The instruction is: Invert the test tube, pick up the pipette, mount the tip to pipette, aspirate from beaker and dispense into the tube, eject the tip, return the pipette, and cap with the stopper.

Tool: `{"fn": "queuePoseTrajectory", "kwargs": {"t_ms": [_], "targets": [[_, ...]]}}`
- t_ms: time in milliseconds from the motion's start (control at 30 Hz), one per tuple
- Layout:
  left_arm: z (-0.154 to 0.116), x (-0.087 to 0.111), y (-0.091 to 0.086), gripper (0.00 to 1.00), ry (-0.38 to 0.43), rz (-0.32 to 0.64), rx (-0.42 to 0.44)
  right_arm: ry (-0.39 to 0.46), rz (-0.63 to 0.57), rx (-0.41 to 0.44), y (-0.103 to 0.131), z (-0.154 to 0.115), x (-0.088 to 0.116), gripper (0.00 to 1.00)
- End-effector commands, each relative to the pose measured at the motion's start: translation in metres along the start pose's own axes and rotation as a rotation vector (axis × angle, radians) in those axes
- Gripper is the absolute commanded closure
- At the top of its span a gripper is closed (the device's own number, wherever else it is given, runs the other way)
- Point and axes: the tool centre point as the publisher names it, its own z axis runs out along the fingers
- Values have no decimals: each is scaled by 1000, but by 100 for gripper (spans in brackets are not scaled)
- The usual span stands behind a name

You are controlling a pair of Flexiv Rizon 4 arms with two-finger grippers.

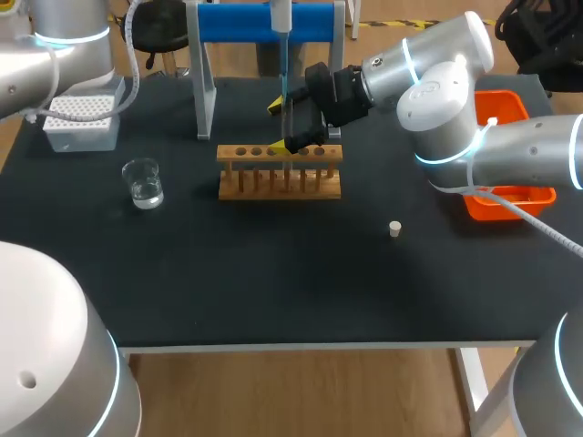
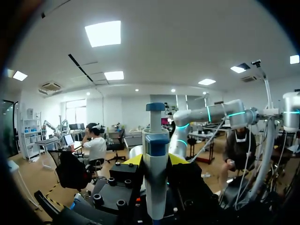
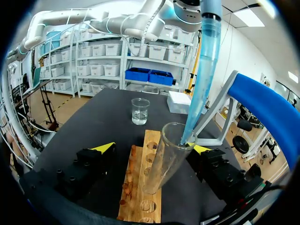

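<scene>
Pipette sits pinched in the left jaws, its blue tip dipping into the test tube, which stands in the wooden rack between the open right jaws. Beaker stands left of the rack on the bench, little stopper off right.

In the head view the tube is hidden behind the right pincer just above the rack, and the pincer also covers some of the rack's holes. The pipette over the rack runs off the upper edge. In the left wrist view its body blocks the gap of the left pincer, and its lower end is cut off. The stopper, right of the rack, is too small to make out its shape. The tube perhaps holds liquid, but I cannot tell. The orange bin, farther right, sits partly behind the right arm.
</scene>
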Motion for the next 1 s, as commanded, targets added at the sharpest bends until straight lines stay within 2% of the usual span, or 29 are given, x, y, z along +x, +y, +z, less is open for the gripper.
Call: {"fn": "queuePoseTrajectory", "kwargs": {"t_ms": [33, 400, 500, 700, 1000], "targets": [[1, -1, 1, 100, 10, 4, 6, 3, 0, 1, 0, -1, -1, 0], [6, 0, -1, 100, 40, 2, 21, 3, 0, 1, 0, -1, -1, 0], [11, 2, 3, 100, 73, -20, 0, 3, 0, 1, 0, -1, -1, 0], [8, 6, 5, 100, 58, -22, 6, 3, 0, 1, 0, -1, -1, 0], [7, 8, 5, 100, 58, 32, 0, 3, 0, 1, 0, -1, -1, 0]]}}
